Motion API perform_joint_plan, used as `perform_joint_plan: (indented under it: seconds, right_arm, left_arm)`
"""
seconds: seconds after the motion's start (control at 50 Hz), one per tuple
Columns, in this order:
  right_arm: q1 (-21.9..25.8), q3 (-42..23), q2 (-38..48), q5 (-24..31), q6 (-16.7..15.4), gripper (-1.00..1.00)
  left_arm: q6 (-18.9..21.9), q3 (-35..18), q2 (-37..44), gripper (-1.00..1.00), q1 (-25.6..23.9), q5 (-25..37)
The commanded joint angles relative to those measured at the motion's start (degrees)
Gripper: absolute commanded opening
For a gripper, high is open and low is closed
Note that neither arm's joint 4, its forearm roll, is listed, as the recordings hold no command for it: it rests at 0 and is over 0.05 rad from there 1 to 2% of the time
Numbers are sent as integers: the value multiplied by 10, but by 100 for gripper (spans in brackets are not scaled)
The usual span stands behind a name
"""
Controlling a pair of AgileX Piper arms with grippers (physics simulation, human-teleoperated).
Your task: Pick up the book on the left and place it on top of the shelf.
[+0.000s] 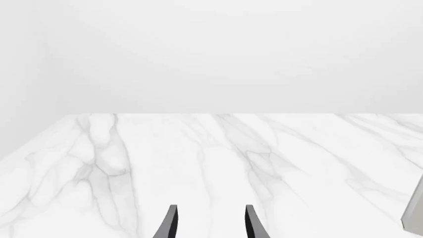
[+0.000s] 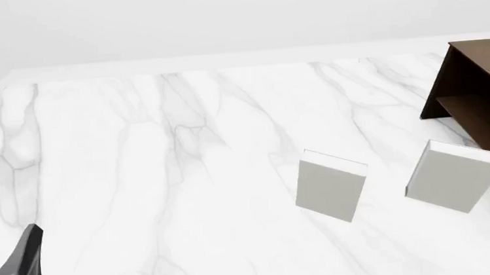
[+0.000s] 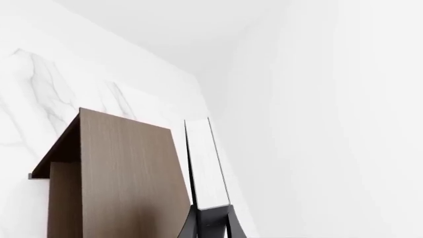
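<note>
A white marble tabletop (image 2: 144,185) with grey veins fills the front view. Two pale grey-white books stand upright toward the right side of the tabletop: one book (image 2: 330,186) near the middle-right, and a second pale book (image 2: 451,177) just beside the shelf. The dark brown wooden shelf (image 2: 483,102) stands at the right edge of the tabletop, only partly in the front view, with its flat top and a side panel showing. The left hand (image 2: 1,265) sits at the near left corner of the tabletop, well apart from the books; in its wrist view the left hand (image 1: 210,223) has its two dark fingertips spread, with bare marble between them. The right hand (image 3: 210,222) does not appear in the front view. Its wrist view shows it pinching the book (image 3: 206,163), a thin dark-covered book with white page edges, by one end. The book is held in the air, just beside the flat top of the shelf (image 3: 126,168); whether it touches the shelf cannot be told.
</note>
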Motion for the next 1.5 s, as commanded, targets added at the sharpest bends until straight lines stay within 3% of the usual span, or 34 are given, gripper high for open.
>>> perform_joint_plan:
  seconds: [0.02, 1.04, 1.06, 1.5]
  right_arm:
    - [-2, -12, 16, -16, 6, -100]
    - [-9, 3, 94, -59, 6, -100]
    - [6, 1, 91, -39, 21, 100]
    - [30, 62, 7, -37, 58, 100]
  left_arm:
    - [0, 0, 0, 100, 0, 0]
    - [0, 0, 0, 100, 0, 0]
    - [0, 0, 0, 100, 0, 0]
    - [0, 0, 0, 100, 0, 0]
